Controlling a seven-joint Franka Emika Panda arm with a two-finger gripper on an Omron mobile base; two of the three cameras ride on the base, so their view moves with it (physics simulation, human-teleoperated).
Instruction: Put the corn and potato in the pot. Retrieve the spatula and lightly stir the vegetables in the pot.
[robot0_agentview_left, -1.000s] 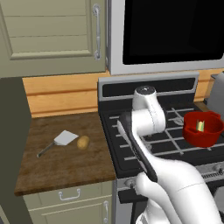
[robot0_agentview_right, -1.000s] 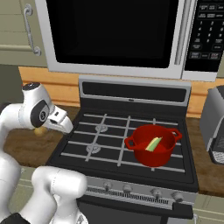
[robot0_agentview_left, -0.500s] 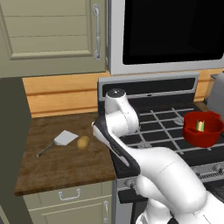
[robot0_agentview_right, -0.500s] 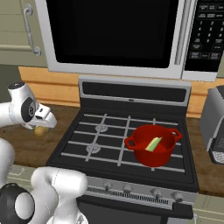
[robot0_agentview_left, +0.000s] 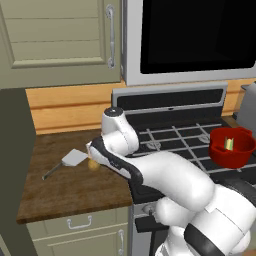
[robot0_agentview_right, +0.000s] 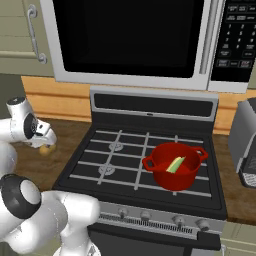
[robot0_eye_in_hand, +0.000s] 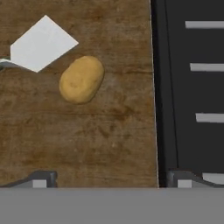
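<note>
My fingertips (robot0_eye_in_hand: 41, 179) stand spread wide apart, grasping nothing, above the wooden counter (robot0_eye_in_hand: 87, 131) beside the stove (robot0_eye_in_hand: 192, 87). Ahead of them, nearer my one tip, the potato (robot0_eye_in_hand: 82, 79) lies on the wood. Just beyond it is the spatula (robot0_eye_in_hand: 41, 43), its pale blade almost touching the potato. Well off across the stove sits the red pot (robot0_agentview_right: 175, 165) with the corn (robot0_agentview_right: 174, 164) inside.
</note>
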